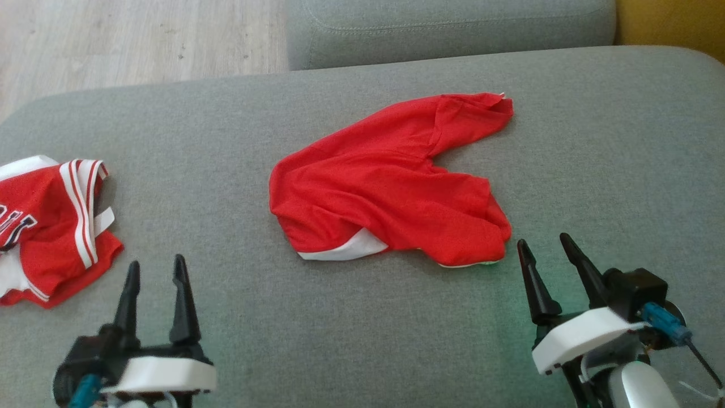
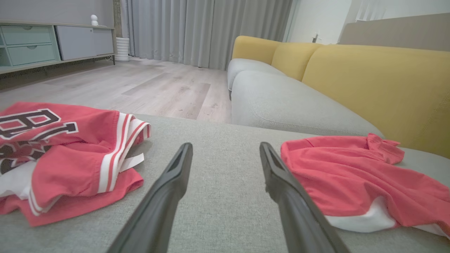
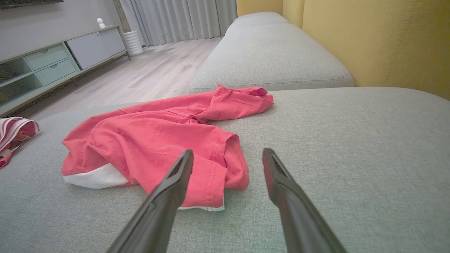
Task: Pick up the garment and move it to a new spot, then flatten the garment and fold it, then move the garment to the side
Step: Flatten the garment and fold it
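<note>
Down at the near edge of the grey cushion, both pincers sit with fingers spread apart, nothing between them: the left gripper toward the left corner, the right gripper toward the right, its tips just beside the nearest hem of the red garment. That garment lies rumpled across the cushion's middle, white lining peeking out nearside. At the left edge, a striped jersey sits crumpled, well apart. Beyond the far edge: a second cushion, a yellow backrest and pale wood floor.
</note>
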You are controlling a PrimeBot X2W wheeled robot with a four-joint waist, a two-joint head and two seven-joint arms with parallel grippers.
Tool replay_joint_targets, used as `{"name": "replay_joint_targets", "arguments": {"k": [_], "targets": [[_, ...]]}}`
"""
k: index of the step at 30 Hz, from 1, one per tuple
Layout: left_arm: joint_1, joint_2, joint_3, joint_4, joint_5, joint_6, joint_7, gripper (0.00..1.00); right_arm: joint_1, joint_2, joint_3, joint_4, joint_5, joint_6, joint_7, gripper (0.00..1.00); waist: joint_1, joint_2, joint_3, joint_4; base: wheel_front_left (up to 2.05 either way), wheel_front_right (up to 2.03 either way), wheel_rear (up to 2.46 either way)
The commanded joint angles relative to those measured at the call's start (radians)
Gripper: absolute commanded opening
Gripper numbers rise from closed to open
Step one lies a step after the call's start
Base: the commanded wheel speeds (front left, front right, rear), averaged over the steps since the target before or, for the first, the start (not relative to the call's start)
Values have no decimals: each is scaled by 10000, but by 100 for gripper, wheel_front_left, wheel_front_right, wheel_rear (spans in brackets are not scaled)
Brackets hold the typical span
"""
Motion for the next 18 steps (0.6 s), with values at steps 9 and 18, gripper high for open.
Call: {"name": "replay_joint_targets", "arguments": {"k": [9,18], "targets": [[-1478,-468,-1406,1316,180,-1146,826,100,-443,-26,162,-401,47,-7,-53,100,1,0,281,-74,0,0,0],[-3263,-1039,-2260,4242,99,-1673,806,100,-878,-23,525,-286,167,-7,-148,100,1,0,865,-722,0,0,0]]}}
